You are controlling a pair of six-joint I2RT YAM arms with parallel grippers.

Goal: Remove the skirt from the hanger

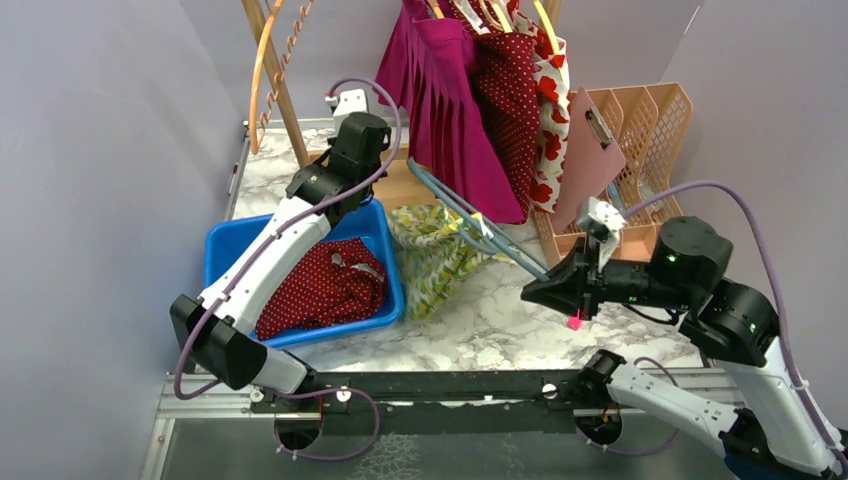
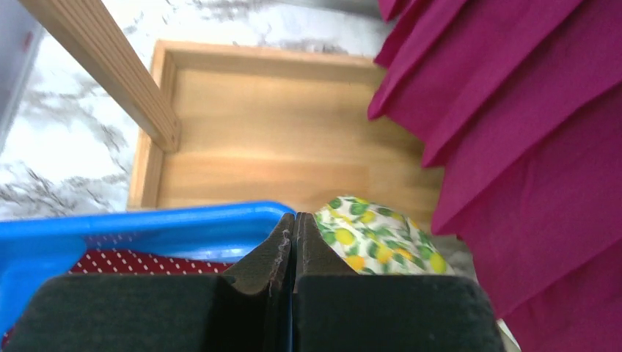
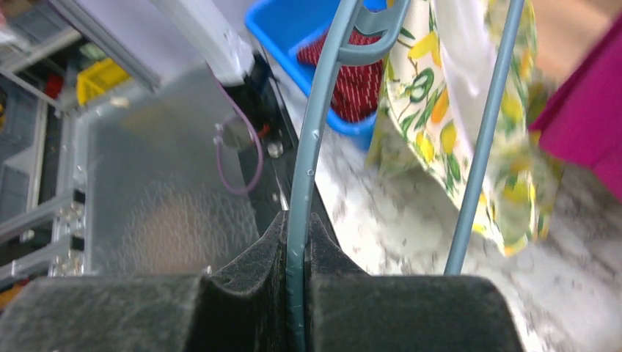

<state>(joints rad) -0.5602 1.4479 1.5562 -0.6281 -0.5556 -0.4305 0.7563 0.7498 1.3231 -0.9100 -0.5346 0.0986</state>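
Note:
A white skirt with a lemon print (image 1: 432,252) hangs on a blue-grey hanger (image 1: 470,225) and droops onto the marble table, beside a blue bin. My right gripper (image 1: 535,285) is shut on the hanger's thin bar (image 3: 297,242) and holds it tilted, with the skirt (image 3: 440,110) clipped further along. My left gripper (image 1: 365,165) hovers over the bin's far right corner, jaws shut (image 2: 293,227) with nothing between them. The lemon skirt's top (image 2: 374,242) lies just to the right of its fingertips.
The blue bin (image 1: 225,245) holds a red dotted garment (image 1: 325,290). A wooden tray (image 2: 279,132) sits behind it. A rack at the back carries a magenta pleated skirt (image 1: 455,100) and red print skirts. An orange basket (image 1: 650,120) with a clipboard stands at right.

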